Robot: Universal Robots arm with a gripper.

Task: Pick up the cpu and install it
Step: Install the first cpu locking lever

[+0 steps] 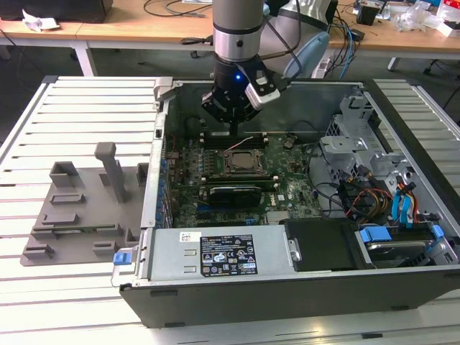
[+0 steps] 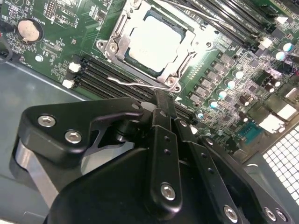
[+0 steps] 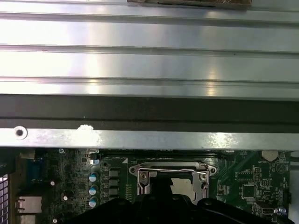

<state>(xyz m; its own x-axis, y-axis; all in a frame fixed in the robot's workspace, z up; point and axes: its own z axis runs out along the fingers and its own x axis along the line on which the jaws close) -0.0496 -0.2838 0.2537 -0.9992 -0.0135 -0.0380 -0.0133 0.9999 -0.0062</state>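
While the arm (image 1: 237,29) hangs over the open computer case (image 1: 287,287), its gripper (image 1: 234,128) sits just above the motherboard (image 1: 287,190), close behind the socket (image 1: 241,164) as the exterior view shows it. In the second wrist view the gripper (image 2: 161,100) has its two fingers (image 2: 163,140) drawn together into one narrow black tip, with nothing between them. That tip ends just beside the thin metal lever (image 2: 140,84) that runs along the near edge of the socket frame.

The cpu (image 2: 154,43) lies flat inside the socket (image 2: 156,46), its bright silver top facing up and framed by the metal load plate, apart from the gripper. In the first wrist view the socket (image 3: 174,176) appears with the cpu (image 3: 182,185) partly hidden by the black gripper body.

Memory slots (image 2: 112,77) run between the socket and the case wall. A round coin battery (image 2: 29,31) sits on the board well off to one side.

On the exterior view's left, a grey tray (image 1: 83,208) with upright posts rests on the slatted table (image 1: 72,100) beside the case. A power supply (image 1: 215,255) with a label fills the case's near edge, and coloured cables (image 1: 374,201) lie on the exterior view's right.
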